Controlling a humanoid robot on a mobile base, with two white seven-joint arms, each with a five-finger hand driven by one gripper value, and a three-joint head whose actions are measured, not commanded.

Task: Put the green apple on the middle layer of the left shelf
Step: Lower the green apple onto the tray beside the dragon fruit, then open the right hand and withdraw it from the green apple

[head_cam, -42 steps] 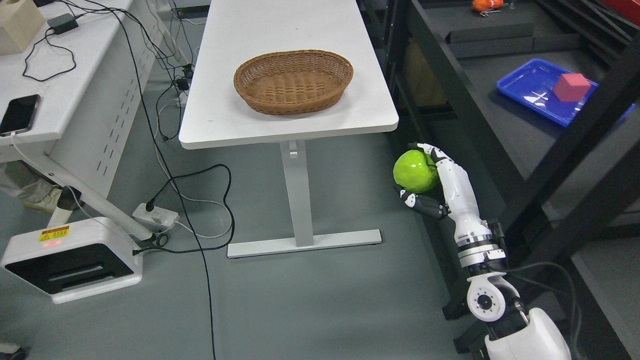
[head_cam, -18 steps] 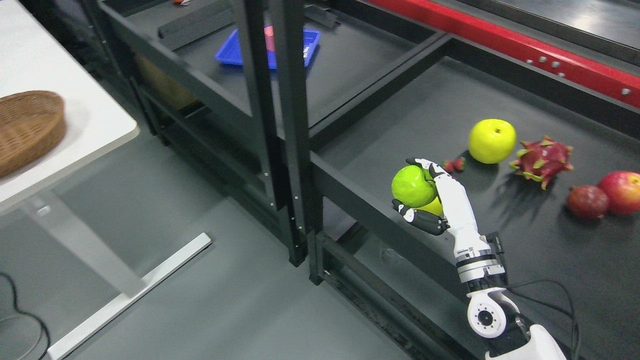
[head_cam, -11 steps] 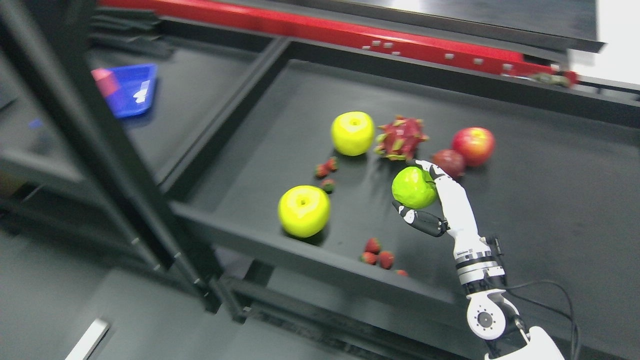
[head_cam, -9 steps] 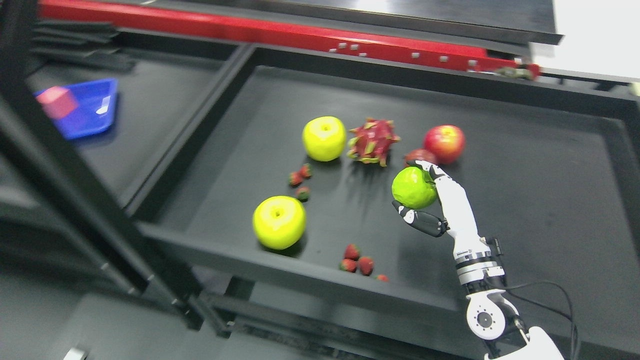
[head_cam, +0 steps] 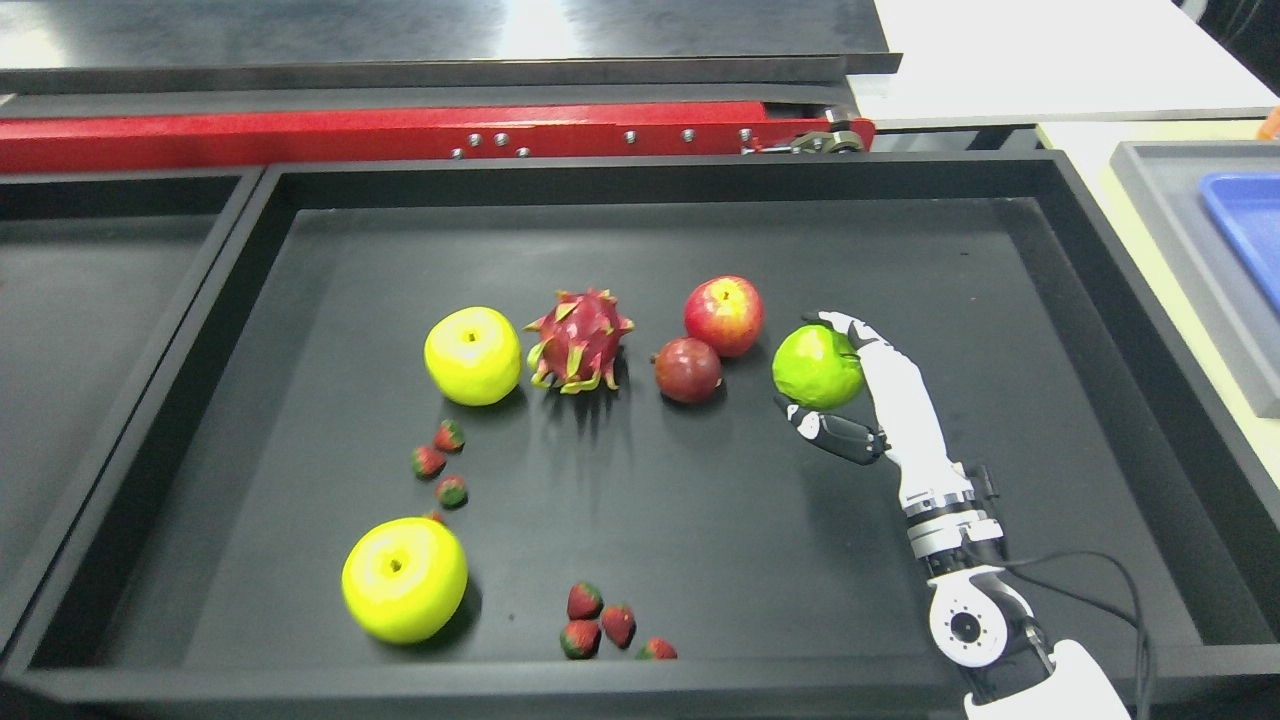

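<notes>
My right hand point(head_cam: 822, 378) holds a green apple point(head_cam: 815, 367), its white fingers curled over the top and the dark thumb under it. The arm comes in from the lower right. Hand and apple hang above the black shelf tray point(head_cam: 1050, 330), right of the row of fruit. The left hand does not show.
On the tray lie a red apple point(head_cam: 724, 315), a dark red fruit point(head_cam: 687, 370), a dragon fruit point(head_cam: 579, 340), two yellow apples point(head_cam: 472, 355) point(head_cam: 404, 578) and several strawberries point(head_cam: 600, 625). A red beam point(head_cam: 400, 135) runs behind. A neighbouring tray point(head_cam: 90, 300) lies left, a grey tray point(head_cam: 1190, 260) right.
The camera has swung from the white table and basket round to the shelf, which now faces me squarely. The right hand keeps the green apple throughout, now above the tray.
</notes>
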